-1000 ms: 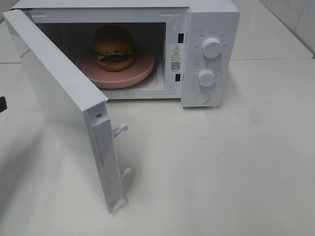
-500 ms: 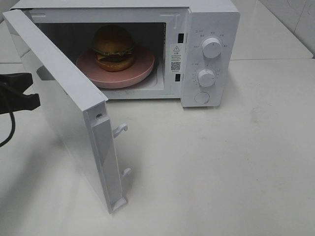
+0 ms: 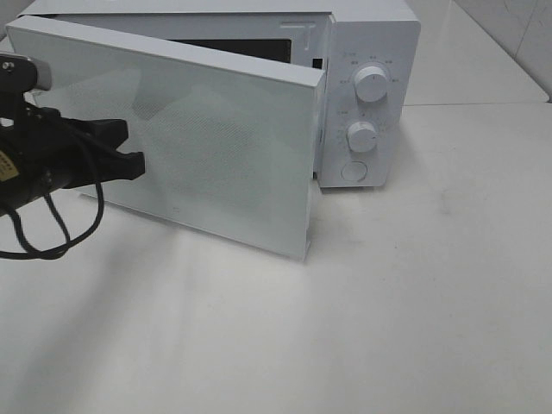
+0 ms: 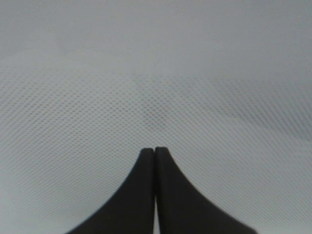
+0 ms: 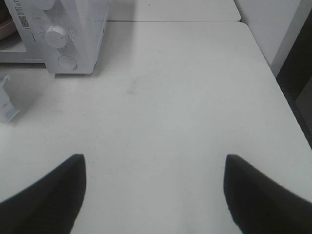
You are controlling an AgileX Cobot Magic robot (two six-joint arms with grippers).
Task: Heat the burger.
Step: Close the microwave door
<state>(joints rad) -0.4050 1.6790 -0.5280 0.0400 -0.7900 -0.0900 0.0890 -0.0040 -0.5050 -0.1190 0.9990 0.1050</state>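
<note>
The burger is hidden behind the white microwave door [image 3: 224, 147], which stands partly swung toward the white microwave [image 3: 371, 43]. My left gripper [image 3: 136, 162] is shut, and its black fingertips press against the door's outer face. In the left wrist view the left gripper [image 4: 155, 150] shows its two tips closed together against the dotted door panel [image 4: 156, 73]. The right gripper [image 5: 153, 158] is open over bare table with nothing between its fingers, well clear of the microwave [image 5: 73, 29].
Two round knobs [image 3: 371, 84] [image 3: 362, 136] and a round button [image 3: 354, 171] sit on the microwave's right-hand panel. The door's latch edge [image 5: 6, 102] shows in the right wrist view. The white table [image 3: 414, 302] spreads to the front and right.
The left arm came in from the left and its shut gripper pushed the door, which swung from wide open to partly shut. The burger and pink plate are now covered.
</note>
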